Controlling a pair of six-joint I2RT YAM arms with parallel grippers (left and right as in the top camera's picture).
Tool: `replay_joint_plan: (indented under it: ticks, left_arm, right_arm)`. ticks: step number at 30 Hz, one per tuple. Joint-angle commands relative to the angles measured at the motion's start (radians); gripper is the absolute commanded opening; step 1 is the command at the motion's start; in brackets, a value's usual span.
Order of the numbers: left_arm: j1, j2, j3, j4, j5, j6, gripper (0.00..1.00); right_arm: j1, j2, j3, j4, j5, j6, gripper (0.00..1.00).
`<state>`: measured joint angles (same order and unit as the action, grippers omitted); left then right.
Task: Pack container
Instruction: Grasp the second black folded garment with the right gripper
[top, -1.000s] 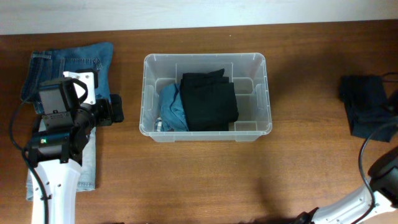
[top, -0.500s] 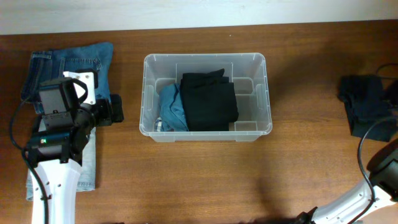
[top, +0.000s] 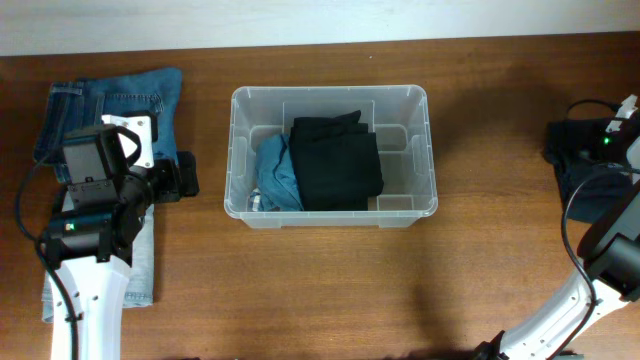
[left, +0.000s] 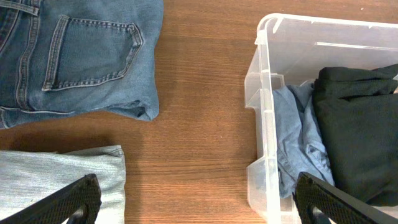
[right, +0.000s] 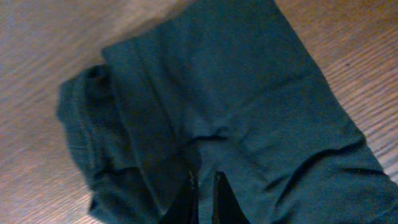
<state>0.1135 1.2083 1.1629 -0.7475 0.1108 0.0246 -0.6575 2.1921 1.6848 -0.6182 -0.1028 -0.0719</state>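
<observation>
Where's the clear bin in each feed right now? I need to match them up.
Overhead: the container sits at centre, slightly above the middle.
Left wrist: the container takes up the right side of the picture.
Right wrist: not in view; only a dark garment shows.
Shared landmark: the black garment inside it, beside the light blue cloth.

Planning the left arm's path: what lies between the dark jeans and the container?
Only bare table separates the jeans from the container, clearest in the left wrist view.
</observation>
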Motion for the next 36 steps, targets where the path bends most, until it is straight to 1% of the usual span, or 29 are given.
replay_joint_plan:
  ticks: [1, 8, 10, 13, 17, 21, 24, 27, 30, 36]
  left_arm:
    - [0.003, 0.003, 0.0, 0.003, -0.006, -0.01, 0.99]
    - [0.003, 0.003, 0.0, 0.003, -0.007, -0.01, 1.0]
    - [0.003, 0.003, 0.0, 0.003, -0.006, -0.01, 0.99]
    - [0.003, 0.003, 0.0, 0.003, -0.007, -0.01, 0.99]
    - [0.003, 0.003, 0.0, 0.003, -0.007, -0.01, 0.99]
    - [0.003, 0.003, 0.0, 0.003, -0.007, -0.01, 0.99]
    - [0.003, 0.003, 0.0, 0.003, -0.007, -0.01, 1.0]
    - [0.003, 0.003, 0.0, 0.003, -0.007, -0.01, 0.99]
    - [0.003, 0.003, 0.0, 0.003, -0.006, -0.01, 0.99]
    - [0.003, 0.003, 0.0, 0.003, -0.007, -0.01, 0.99]
  right_arm:
    - [-0.001, 0.026, 0.002, 0.009, 0.04, 0.001, 0.04]
    - [-0.005, 0.044, 0.002, 0.005, 0.04, 0.002, 0.04]
    - [-0.005, 0.047, 0.002, -0.003, 0.04, 0.026, 0.04]
    - [-0.005, 0.058, 0.002, -0.026, 0.039, 0.055, 0.04]
    - [-0.004, 0.079, 0.002, -0.061, 0.036, 0.055, 0.04]
    - [-0.003, 0.101, 0.002, -0.101, 0.004, 0.063, 0.04]
    - [0.002, 0.104, 0.002, -0.12, -0.053, 0.117, 0.04]
    - [0.02, 0.104, 0.002, -0.13, -0.177, 0.222, 0.04]
    - [0.055, 0.104, 0.002, -0.14, -0.186, 0.375, 0.04]
    - [0.16, 0.104, 0.002, -0.139, -0.186, 0.762, 0.04]
